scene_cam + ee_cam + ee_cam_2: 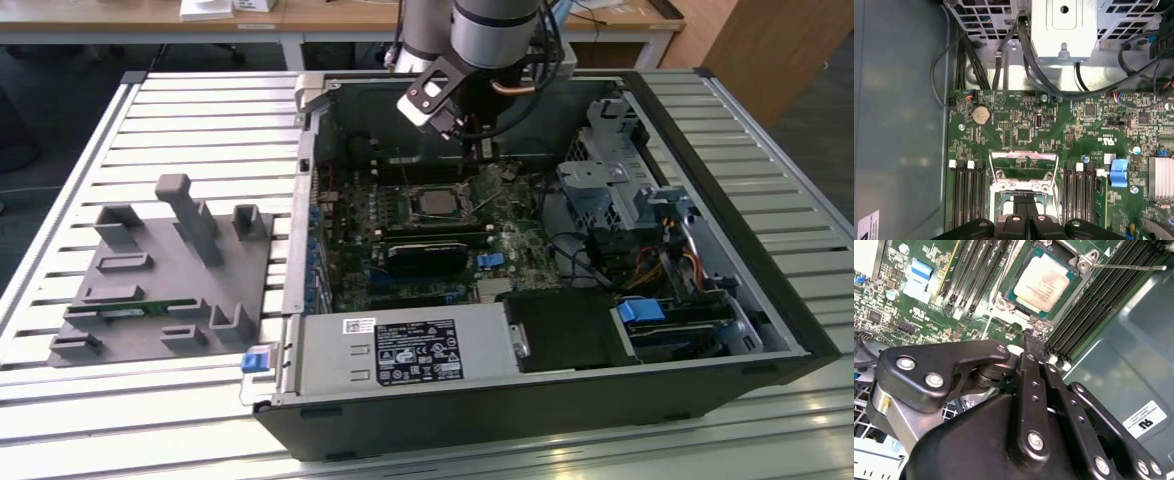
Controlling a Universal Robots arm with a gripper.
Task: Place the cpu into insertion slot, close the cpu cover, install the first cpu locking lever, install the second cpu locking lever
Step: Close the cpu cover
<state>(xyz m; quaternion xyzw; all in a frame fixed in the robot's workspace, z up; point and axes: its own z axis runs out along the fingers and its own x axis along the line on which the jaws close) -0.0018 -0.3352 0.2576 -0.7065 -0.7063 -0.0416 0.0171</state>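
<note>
Pincer [1030,337] tips are pressed together with nothing between them, hanging just beside the rim of the insertion slot [1060,299] near the middle of the motherboard [1019,130]. The cpu [1044,282] is seated in that slot, flat and face up, straight ahead of and below the tips. Beyond it, in the first wrist view, the cpu cover [1024,157] looks tilted up, not yet closed. One thin locking lever [1129,266] juts free past the slot's far side.

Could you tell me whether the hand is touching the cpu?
Apart. In the second wrist view the hand ends at the socket frame; the cpu lies wholly bare beyond it.
</note>
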